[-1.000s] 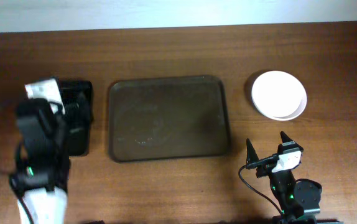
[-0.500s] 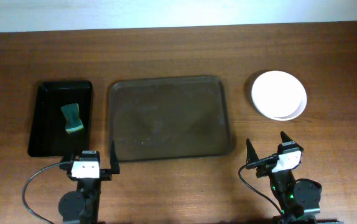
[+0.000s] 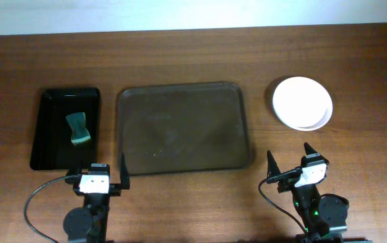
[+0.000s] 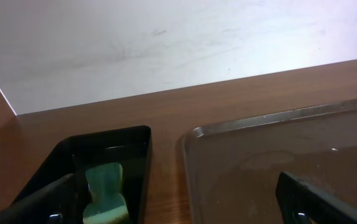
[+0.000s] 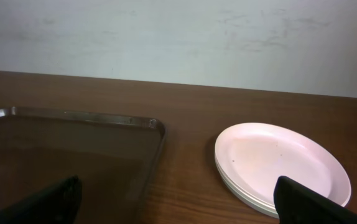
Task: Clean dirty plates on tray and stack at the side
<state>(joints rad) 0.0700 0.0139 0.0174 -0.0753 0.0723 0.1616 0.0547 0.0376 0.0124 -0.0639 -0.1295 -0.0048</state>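
The white plates sit in one stack on the table to the right of the tray; they also show in the right wrist view. The dark brown tray holds no plates; its rim shows in the left wrist view and the right wrist view. My left gripper is open and empty at the front, near the tray's front left corner. My right gripper is open and empty at the front right, in front of the plate stack.
A smaller black tray at the left holds a green sponge; both show in the left wrist view, the black tray and the sponge. A white wall runs along the table's far edge.
The left arm has pulled back from over the black tray to the front edge, uncovering the tray and sponge. The right arm has not moved.
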